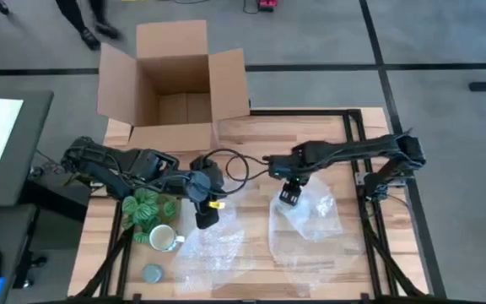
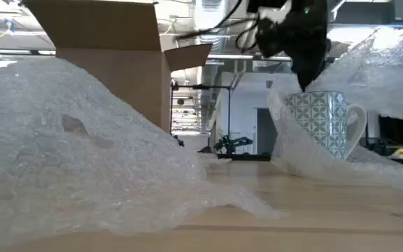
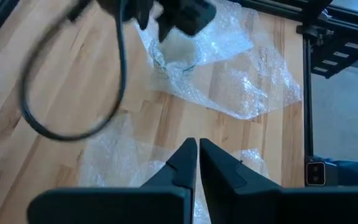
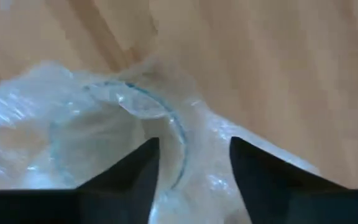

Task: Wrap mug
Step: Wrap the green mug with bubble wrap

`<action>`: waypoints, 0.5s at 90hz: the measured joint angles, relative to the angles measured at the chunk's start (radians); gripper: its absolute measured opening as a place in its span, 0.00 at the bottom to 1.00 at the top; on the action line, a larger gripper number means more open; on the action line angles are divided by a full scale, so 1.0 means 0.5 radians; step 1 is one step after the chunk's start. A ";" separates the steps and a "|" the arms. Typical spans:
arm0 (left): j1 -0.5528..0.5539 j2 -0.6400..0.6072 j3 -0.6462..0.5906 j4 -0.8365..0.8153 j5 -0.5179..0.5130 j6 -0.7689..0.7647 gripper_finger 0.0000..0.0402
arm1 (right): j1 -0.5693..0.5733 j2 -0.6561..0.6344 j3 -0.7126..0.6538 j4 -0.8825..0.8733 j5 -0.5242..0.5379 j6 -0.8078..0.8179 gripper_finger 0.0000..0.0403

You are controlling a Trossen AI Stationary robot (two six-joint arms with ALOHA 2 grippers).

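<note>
A green-patterned mug [image 2: 322, 120] stands upright on the right bubble-wrap sheet [image 1: 315, 230], with wrap drawn up over its rim [image 4: 180, 140]. My right gripper [image 4: 194, 146] is over it, pointing down and open, one finger over the inside and one outside the rim. A white-cream mug [image 1: 164, 238] stands on its base at the table's left, beside a green patterned bundle [image 1: 146, 208]. My left gripper [image 3: 197, 146] is shut above a second bubble-wrap sheet [image 1: 213, 249], holding nothing. My right gripper comes from above with its fingers [image 4: 138, 171] astride the patterned mug's wrap-covered rim [image 4: 178, 127]. The gap between them is wide. I cannot tell whether either finger touches the wrap or the rim.
An open cardboard box [image 1: 175, 84] stands at the far left edge. A flat grey-blue disc [image 1: 152, 273] lies near the front left corner. A black cable [image 1: 234, 165] loops over the table's middle. Bare wood shows between the two sheets and at the far right.
</note>
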 joint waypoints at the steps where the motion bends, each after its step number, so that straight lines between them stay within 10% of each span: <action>1: 0.000 0.000 0.000 0.000 0.000 0.000 0.00 | 0.001 0.021 0.000 0.002 -0.002 -0.015 0.52; 18: 0.000 0.000 0.000 0.000 0.000 -0.002 0.00 | 0.040 0.290 0.000 0.060 -0.018 -0.230 0.47; 45: 0.000 0.000 0.000 0.001 0.000 -0.008 0.00 | -0.035 0.354 0.000 0.099 -0.023 -0.069 0.04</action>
